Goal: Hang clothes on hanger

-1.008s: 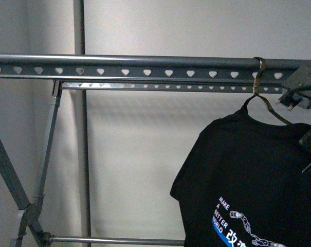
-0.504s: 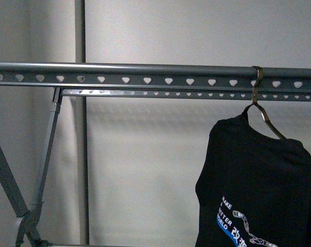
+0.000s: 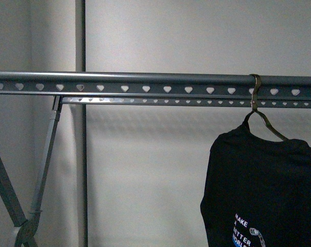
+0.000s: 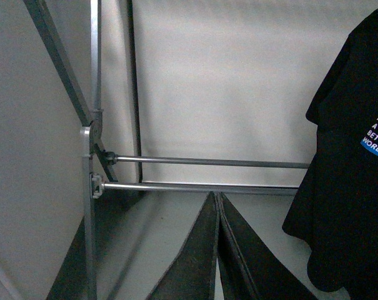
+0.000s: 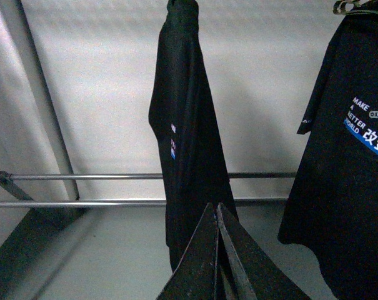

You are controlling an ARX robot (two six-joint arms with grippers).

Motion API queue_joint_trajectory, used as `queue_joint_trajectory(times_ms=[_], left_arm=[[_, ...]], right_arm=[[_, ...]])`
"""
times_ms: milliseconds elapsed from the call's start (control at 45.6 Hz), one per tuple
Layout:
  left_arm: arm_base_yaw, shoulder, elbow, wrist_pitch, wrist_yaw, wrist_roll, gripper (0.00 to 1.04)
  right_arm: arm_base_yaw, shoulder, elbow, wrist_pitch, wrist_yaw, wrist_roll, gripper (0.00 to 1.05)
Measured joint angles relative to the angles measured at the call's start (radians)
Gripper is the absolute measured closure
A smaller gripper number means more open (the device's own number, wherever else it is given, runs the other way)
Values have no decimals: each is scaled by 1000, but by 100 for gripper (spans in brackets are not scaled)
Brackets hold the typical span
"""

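The grey rail (image 3: 145,82) with heart-shaped holes runs across the front view. A black T-shirt (image 3: 263,190) with white print hangs from it at the right on a thin brass hanger (image 3: 256,90). Neither gripper shows in the front view. My left gripper (image 4: 217,197) is shut and empty, low by the rack, with the T-shirt (image 4: 351,187) to one side and apart from it. My right gripper (image 5: 215,206) is shut and empty, just in front of a black shirt seen edge-on (image 5: 185,137). The printed T-shirt (image 5: 345,156) hangs beside that one.
Slanted grey legs (image 3: 44,154) stand at the rack's left end. Two thin lower crossbars (image 4: 207,162) run behind the grippers and also show in the right wrist view (image 5: 82,177). A plain white wall is behind the rack.
The right gripper at the rail's right end one second ago has left the front view. The rail and shirt now sit lower in that view. The shirt stays on the rail.
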Motion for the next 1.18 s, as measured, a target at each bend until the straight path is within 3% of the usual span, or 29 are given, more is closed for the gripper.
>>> queue_joint_trajectory(times_ms=[373,482,855,921,1184], left_arm=[[0,-103,-26,-56,0,2,101],[0,-244,-25,-222,-1,3,101],[0,-274,-25,-234,0,3,101],[0,-274,-25,-234,0,2,96],[0,-274,-25,-234,0,3,53]], right_arm=[[-6,-1,0,0,-10,0,102],[-6,-1,0,0,-10,0,102],[-6,-1,0,0,-10,0,102],[-6,-1,0,0,-11,0,95],[-6,-1,0,0,-10,0,53]])
